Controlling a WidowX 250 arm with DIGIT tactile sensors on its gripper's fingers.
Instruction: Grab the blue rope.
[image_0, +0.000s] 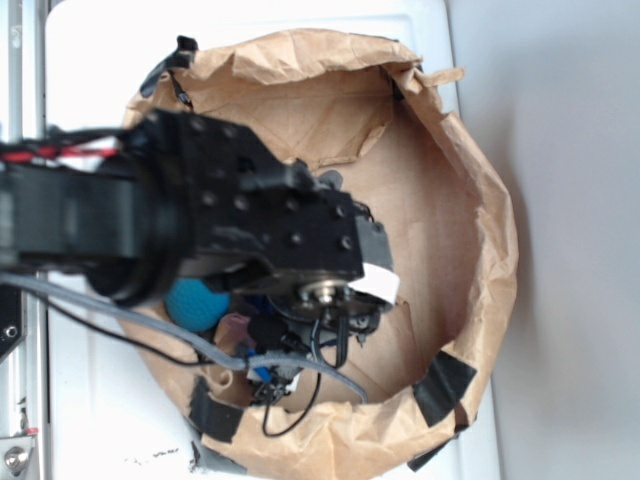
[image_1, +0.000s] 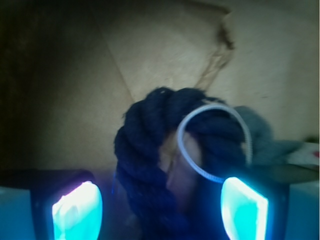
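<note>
The blue rope (image_1: 145, 150) is a thick dark navy twisted loop lying on brown paper in the middle of the wrist view. A thin white ring (image_1: 186, 150) lies over its right side. My gripper (image_1: 160, 212) is open just above it. The glowing cyan fingertips (image_1: 77, 212) stand wide apart on either side of the loop's lower part, and neither touches it. In the exterior view my black arm (image_0: 250, 220) covers the gripper and most of the rope. Only a dark blue bit of rope (image_0: 262, 303) shows beside the ball.
Everything lies inside a crumpled brown paper bag (image_0: 470, 200) with raised walls, taped with black tape (image_0: 445, 385). A turquoise ball (image_0: 195, 303) and a pinkish plush (image_0: 235, 325) sit left of the gripper. Something grey (image_1: 260, 135) lies right of the rope.
</note>
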